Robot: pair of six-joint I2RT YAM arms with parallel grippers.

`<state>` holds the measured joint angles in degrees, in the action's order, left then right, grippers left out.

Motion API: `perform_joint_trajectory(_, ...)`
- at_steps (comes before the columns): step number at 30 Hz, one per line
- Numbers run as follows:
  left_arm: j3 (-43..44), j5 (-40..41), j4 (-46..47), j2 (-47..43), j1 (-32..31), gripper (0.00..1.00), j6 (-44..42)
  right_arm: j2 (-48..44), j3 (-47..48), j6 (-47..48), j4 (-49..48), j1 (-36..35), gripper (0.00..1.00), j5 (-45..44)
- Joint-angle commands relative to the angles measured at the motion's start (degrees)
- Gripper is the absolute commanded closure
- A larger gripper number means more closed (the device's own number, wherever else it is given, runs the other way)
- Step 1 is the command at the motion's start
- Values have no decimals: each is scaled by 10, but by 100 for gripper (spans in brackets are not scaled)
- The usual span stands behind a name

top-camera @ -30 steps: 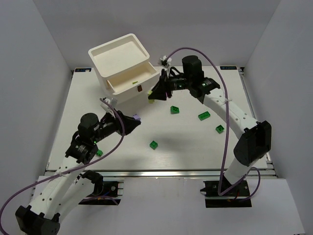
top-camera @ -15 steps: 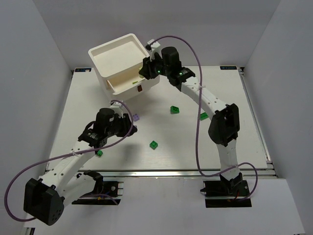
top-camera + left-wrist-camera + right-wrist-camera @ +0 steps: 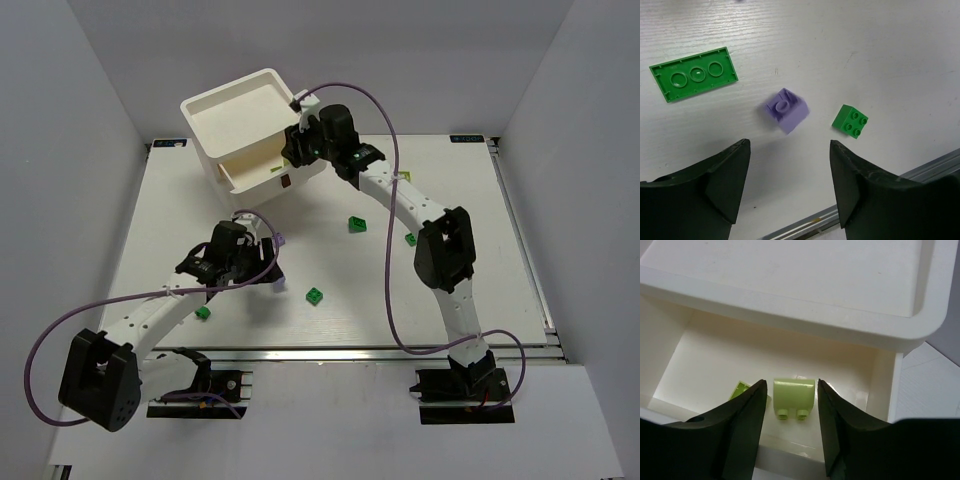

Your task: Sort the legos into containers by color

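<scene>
The white drawer unit [image 3: 245, 110] stands at the back left with one drawer [image 3: 255, 178] pulled out. My right gripper [image 3: 294, 150] hangs over that drawer. In the right wrist view it [image 3: 791, 385] is open around a pale yellow-green brick [image 3: 794, 396], with a thin gap on each side. A second yellow-green brick [image 3: 739, 389] lies in the drawer [image 3: 700, 375]. My left gripper [image 3: 268, 270] is open and empty just short of a light purple brick [image 3: 280, 241]. In the left wrist view the gripper [image 3: 787, 150] points at that brick [image 3: 786, 110].
Dark green bricks lie on the table [image 3: 357, 224], [image 3: 315, 295], [image 3: 203, 313], and one [image 3: 411, 239] is partly behind the right arm. The left wrist view shows a flat green plate [image 3: 693, 74], a small green brick [image 3: 850, 121] and the table's metal front rail [image 3: 920, 172].
My right gripper has moved down over the open drawer, bringing the yellow-green brick. My left gripper has moved down, closer to the table.
</scene>
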<state>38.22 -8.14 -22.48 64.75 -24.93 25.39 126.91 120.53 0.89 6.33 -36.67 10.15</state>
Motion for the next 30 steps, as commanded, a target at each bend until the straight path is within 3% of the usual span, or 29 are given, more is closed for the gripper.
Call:
perform_joint_trajectory(1, 20, 5, -3, -8, -2, 25, 4, -47, 3, 4, -12, 3, 48, 21)
perform_joint_trajectory(7, 27, 4, -12, -22, -2, 23, 3, -113, -36, -4, -3, 9, 43, 58)
perform_joint_trajectory(11, 37, 16, -31, -59, -2, 32, -5, -221, -115, -15, -17, 25, 41, 80)
perform_joint_trajectory(16, 37, 26, -55, -142, 5, 68, -38, -326, -256, 15, -18, 87, 23, 81)
perform_joint_trajectory(19, 39, 40, -64, -176, 5, 74, -70, -359, -323, 25, -5, 133, 17, 55)
perform_joint_trajectory(21, 34, 58, -63, -208, 5, 66, -84, -345, -338, 15, 11, 155, 17, 44)
perform_joint_trajectory(22, 25, 67, -62, -218, 5, 57, -94, -334, -340, 10, 32, 188, 15, 27)
perform_joint_trajectory(23, 21, 73, -61, -226, 5, 34, -95, -317, -327, 2, 49, 200, 14, 23)
perform_joint_trajectory(24, 21, 103, -63, -242, 5, 27, -94, -275, -315, -1, 68, 218, 14, 25)
perform_joint_trajectory(26, 22, 105, -60, -254, 5, 19, -96, -199, -253, 0, 125, 243, 11, 28)
perform_joint_trajectory(30, 15, 117, -63, -276, 0, 15, -90, -75, -123, 39, 197, 275, 11, 34)
